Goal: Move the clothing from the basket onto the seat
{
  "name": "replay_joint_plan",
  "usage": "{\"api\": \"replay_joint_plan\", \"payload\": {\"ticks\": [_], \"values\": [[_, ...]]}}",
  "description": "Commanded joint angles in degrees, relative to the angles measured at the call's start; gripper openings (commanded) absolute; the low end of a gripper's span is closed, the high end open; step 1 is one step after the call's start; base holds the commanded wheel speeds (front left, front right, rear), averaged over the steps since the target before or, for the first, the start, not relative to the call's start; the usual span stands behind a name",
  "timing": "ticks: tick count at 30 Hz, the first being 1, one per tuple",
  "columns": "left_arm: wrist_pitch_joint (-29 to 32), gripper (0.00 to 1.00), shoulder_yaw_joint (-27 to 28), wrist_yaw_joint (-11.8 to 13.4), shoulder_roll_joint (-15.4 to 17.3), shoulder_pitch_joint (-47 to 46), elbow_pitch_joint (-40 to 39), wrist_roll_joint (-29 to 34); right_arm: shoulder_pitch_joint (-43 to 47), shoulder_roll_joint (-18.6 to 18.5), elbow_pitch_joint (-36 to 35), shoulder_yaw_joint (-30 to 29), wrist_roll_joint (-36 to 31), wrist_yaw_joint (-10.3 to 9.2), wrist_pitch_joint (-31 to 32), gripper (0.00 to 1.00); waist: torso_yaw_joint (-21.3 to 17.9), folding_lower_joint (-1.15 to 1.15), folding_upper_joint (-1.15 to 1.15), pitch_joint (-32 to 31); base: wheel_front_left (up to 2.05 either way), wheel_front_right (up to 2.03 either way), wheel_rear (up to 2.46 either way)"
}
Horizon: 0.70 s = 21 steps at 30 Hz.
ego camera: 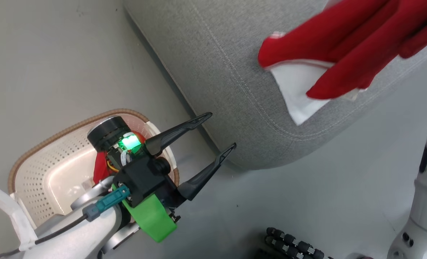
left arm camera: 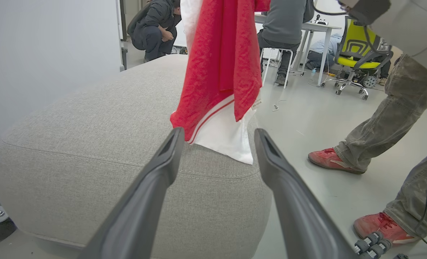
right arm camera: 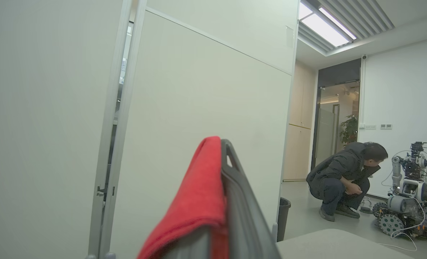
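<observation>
Over the grey seat (ego camera: 235, 72), my right pincer (right arm camera: 218, 151) grips the dangling red clothing (ego camera: 343, 46). My left pincer (ego camera: 221, 130) gapes wide by the basket (ego camera: 48, 144) on smooth pale floor (ego camera: 307, 187); a person (left arm camera: 396, 118) stands near.

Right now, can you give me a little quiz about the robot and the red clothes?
1. True or false: the left gripper is shut on the red-and-white garment.
2. What does the garment hang over? A) a bathtub B) the grey seat cushion C) a bookshelf
3. Fill in: the garment is clamped by the ____ gripper.
Key: 1 false, its jaws are open and empty; 2 B; 3 right, meaning the right gripper.
</observation>
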Motion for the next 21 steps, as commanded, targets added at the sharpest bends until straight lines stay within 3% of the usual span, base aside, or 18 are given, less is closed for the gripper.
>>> {"api": "replay_joint_plan", "payload": {"ticks": [1, 7, 12, 21], "values": [[0.34, 1.0, 0.0, -0.34, 0.99, -1.71, -0.84, 0.23, -3.39, 0.07, 0.84, -1.03, -2.0, -0.05, -0.17, 0.0, 4.49, -0.01, 0.0, 6.7, 0.0, 0.0, 0.0], [0.44, 1.0, -0.33, -0.35, 3.32, -3.81, -3.45, -0.1, -15.99, -0.5, 3.5, -5.83, -8.72, -0.06, -0.18, 0.0, 6.65, -0.01, 0.0, 10.96, 0.0, 0.0, 0.0], [0.43, 1.0, -0.51, -0.39, 4.25, -4.55, -4.52, -0.24, -19.08, -1.04, 6.95, -7.13, -12.21, -0.06, -0.17, 0.0, 7.63, -0.01, 0.0, 13.43, 0.0, 0.0, 0.0], [0.18, 1.0, -0.61, -0.39, 5.47, -4.76, -4.8, -0.3, -13.66, -0.09, 27.56, -10.48, -11.8, -0.06, -0.18, 0.0, 8.39, -0.01, 0.0, 15.37, 0.0, 0.0, 0.0]]}}
